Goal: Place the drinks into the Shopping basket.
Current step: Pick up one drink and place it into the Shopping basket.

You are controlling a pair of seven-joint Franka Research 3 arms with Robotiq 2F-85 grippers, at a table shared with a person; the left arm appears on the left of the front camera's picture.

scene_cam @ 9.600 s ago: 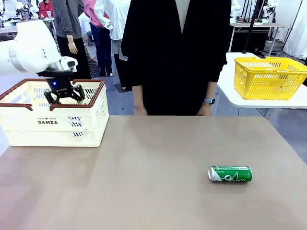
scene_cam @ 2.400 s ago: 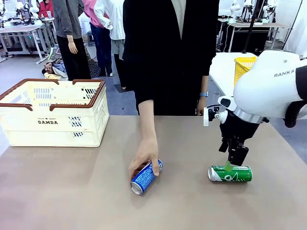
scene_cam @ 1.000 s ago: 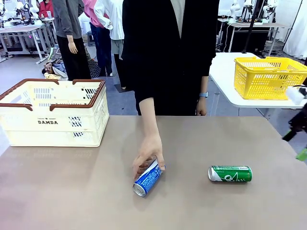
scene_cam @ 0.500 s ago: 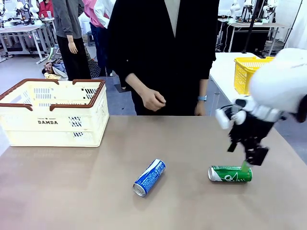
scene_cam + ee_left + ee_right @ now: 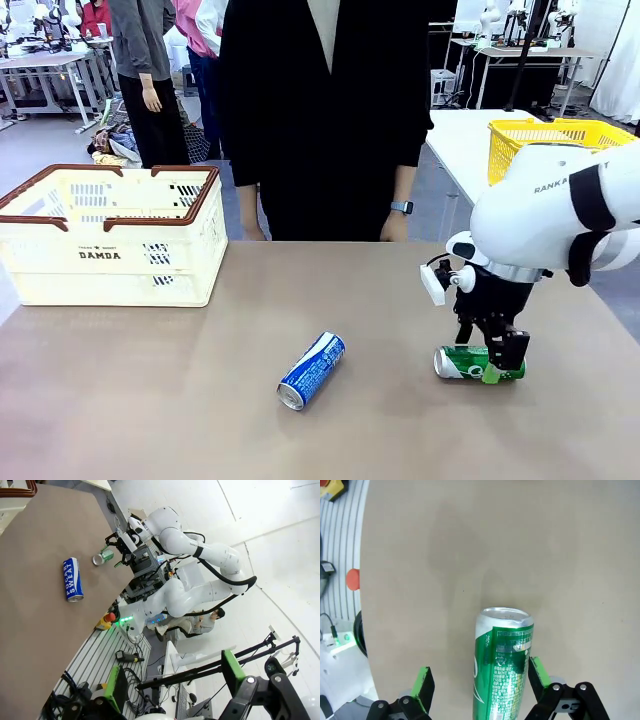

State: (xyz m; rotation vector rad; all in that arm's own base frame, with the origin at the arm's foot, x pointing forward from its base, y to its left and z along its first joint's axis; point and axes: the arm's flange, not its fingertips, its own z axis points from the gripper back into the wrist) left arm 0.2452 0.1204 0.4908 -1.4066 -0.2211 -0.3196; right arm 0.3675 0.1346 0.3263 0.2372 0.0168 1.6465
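In your right wrist view the bottom edge cuts off the green can (image 5: 502, 665); in the front view the right gripper (image 5: 492, 357) covers part of it.

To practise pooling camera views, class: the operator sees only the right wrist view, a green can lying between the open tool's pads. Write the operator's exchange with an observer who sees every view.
Operator: Is there another drink besides this green can?
Observer: Yes, a blue-and-white can lies on its side, to the robot's left of it.
Operator: Where is the shopping basket?
Observer: It stands at the far left corner of the table.
Operator: Is the left tool busy?
Observer: No, it is open and holds nothing.
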